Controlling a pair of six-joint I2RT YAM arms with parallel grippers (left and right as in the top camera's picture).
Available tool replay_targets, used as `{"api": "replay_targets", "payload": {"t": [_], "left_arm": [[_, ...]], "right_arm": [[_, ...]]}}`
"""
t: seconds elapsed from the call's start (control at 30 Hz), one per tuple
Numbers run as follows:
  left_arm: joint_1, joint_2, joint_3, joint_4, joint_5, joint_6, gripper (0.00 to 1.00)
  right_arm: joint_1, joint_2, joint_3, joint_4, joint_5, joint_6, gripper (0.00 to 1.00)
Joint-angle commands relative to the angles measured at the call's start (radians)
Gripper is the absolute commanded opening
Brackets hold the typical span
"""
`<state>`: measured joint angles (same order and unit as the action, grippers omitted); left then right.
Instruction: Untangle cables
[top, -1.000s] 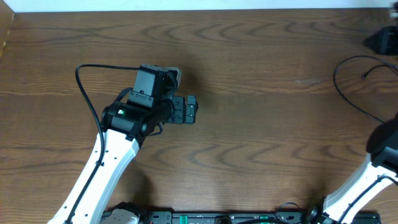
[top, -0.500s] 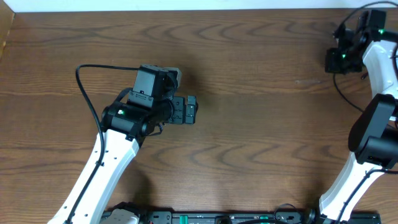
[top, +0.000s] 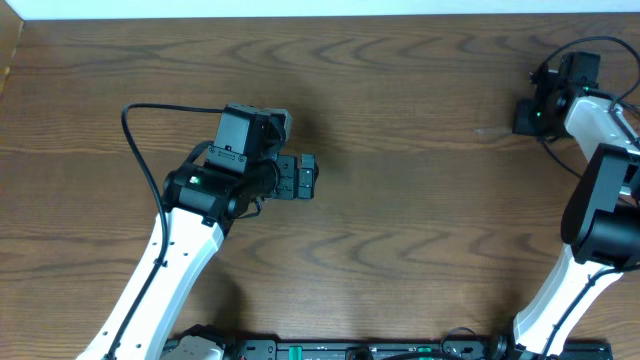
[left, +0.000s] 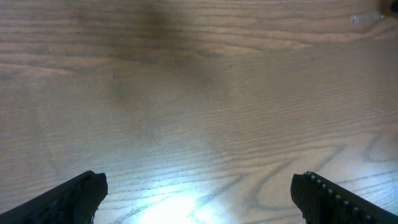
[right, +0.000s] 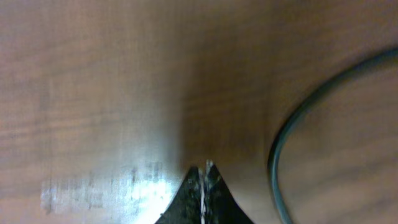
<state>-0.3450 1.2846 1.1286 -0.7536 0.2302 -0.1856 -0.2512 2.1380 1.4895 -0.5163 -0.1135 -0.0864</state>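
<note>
A thin black cable (top: 555, 157) curves over the wooden table at the far right, partly hidden under my right arm. In the right wrist view it shows as a dark arc (right: 280, 143) just right of the jaws. My right gripper (top: 524, 117) is near the back right corner, close above the table, to the left of the cable. Its jaws (right: 203, 172) are shut with nothing seen between them. My left gripper (top: 308, 177) is left of centre, far from the cable. Its jaws (left: 199, 190) are wide open over bare wood.
A thicker black lead (top: 135, 140) loops off my left arm. A small whitish scuff (top: 492, 130) marks the table left of my right gripper; it also shows in the left wrist view (left: 367, 17). The table's back edge (top: 320, 14) runs along the top.
My right arm has swung in from the right edge to the back right corner, and its gripper has come down a long way toward the table. My left arm has not moved.
</note>
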Motion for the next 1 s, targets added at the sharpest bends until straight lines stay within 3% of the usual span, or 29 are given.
{"api": "replay_targets", "payload": {"t": [0.0, 0.2, 0.37, 0.97], "left_arm": [[-0.002, -0.005, 0.008, -0.002, -0.002, 0.008, 1.0], [-0.002, -0.005, 0.008, -0.002, -0.002, 0.008, 1.0], [-0.002, -0.005, 0.008, -0.005, -0.002, 0.008, 1.0], [-0.002, -0.005, 0.008, -0.004, -0.002, 0.008, 1.0]], "right_arm": [[0.0, 0.003, -0.045, 0.067, 0.003, -0.002, 0.02], [-0.001, 0.07, -0.058, 0.14, 0.016, -0.008, 0.02], [-0.041, 0.149, -0.058, 0.114, 0.173, 0.022, 0.01], [-0.441, 0.219, -0.058, -0.038, 0.193, 0.22, 0.02]]}}
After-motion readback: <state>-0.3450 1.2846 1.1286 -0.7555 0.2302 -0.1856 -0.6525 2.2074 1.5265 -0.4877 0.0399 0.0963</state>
